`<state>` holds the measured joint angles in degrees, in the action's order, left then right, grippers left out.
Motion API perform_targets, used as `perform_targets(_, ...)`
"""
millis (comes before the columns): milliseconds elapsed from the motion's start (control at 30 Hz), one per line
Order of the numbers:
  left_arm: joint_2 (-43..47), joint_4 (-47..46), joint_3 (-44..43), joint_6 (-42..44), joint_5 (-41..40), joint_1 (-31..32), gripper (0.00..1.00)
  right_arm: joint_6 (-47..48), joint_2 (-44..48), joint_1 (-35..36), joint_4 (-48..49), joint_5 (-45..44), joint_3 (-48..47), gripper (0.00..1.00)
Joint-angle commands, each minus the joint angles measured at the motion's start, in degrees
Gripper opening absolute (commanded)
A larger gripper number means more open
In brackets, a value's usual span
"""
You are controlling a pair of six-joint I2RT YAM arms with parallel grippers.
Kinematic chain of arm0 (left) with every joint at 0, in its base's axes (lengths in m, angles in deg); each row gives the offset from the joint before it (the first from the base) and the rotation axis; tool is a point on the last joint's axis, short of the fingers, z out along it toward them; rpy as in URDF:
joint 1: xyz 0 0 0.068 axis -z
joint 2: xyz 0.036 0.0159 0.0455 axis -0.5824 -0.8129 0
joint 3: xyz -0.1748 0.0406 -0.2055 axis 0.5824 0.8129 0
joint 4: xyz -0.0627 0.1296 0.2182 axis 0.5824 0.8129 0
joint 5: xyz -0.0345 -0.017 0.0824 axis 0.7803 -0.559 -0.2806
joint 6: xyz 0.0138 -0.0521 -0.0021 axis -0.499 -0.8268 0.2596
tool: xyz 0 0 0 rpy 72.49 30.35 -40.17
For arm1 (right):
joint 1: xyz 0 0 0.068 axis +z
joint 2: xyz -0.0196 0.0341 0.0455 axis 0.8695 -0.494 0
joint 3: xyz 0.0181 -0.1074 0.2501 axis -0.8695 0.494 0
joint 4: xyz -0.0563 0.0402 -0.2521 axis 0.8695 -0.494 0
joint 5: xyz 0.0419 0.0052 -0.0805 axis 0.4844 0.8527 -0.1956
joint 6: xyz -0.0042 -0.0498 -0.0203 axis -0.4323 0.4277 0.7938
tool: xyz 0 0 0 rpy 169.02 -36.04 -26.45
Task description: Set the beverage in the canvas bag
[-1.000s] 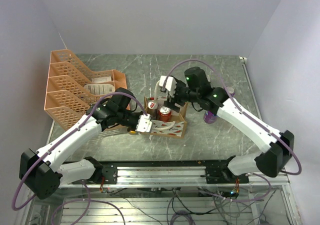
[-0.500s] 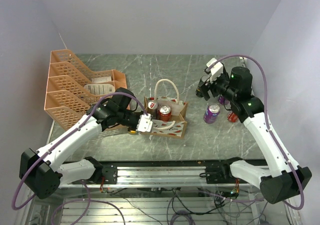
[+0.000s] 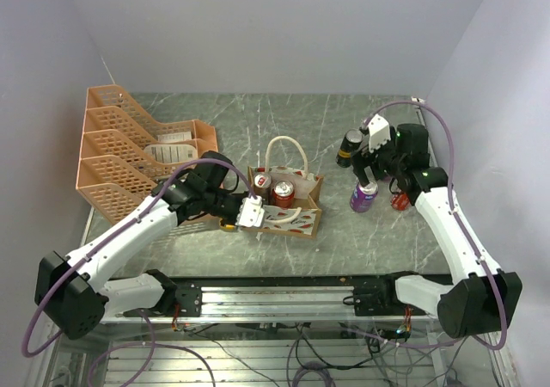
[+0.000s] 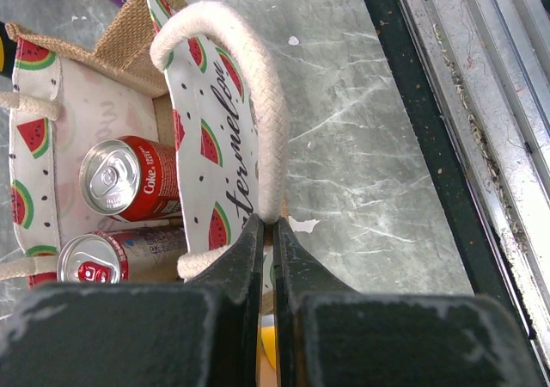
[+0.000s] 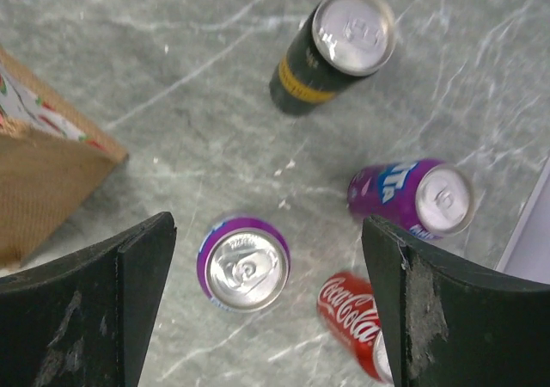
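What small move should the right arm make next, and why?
Probably lower the right gripper straight down around the upright purple can beneath it. Its jaws stand wide open on either side of that can without touching it. The left gripper is pinching the canvas bag by its handle, so the bag looks ready.

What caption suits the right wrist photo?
Open fingers hover around a purple can, canvas bag corner at left.
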<state>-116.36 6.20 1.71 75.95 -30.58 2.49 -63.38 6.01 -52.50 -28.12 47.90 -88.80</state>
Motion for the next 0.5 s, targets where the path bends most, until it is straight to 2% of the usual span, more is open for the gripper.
perform_targets(0, -0.4, -1.2, -0.5, 0.8, -0.7, 0.6, 0.07, 0.6, -1.0, -1.3, -4.4, -0.6, 2.1, 0.91)
perform_targets(200, -0.2, -1.5, 0.0, 0.8, -1.0, 0.7, 0.07, 1.4, -6.9, -3.4, -7.8, 0.6, 1.9, 0.99)
perform_targets(467, -0.9, -1.2, -0.4, 1.0, -0.7, 0.8, 0.07, 2.8, -13.4, -6.6, -9.4, 5.8, 1.5, 0.95)
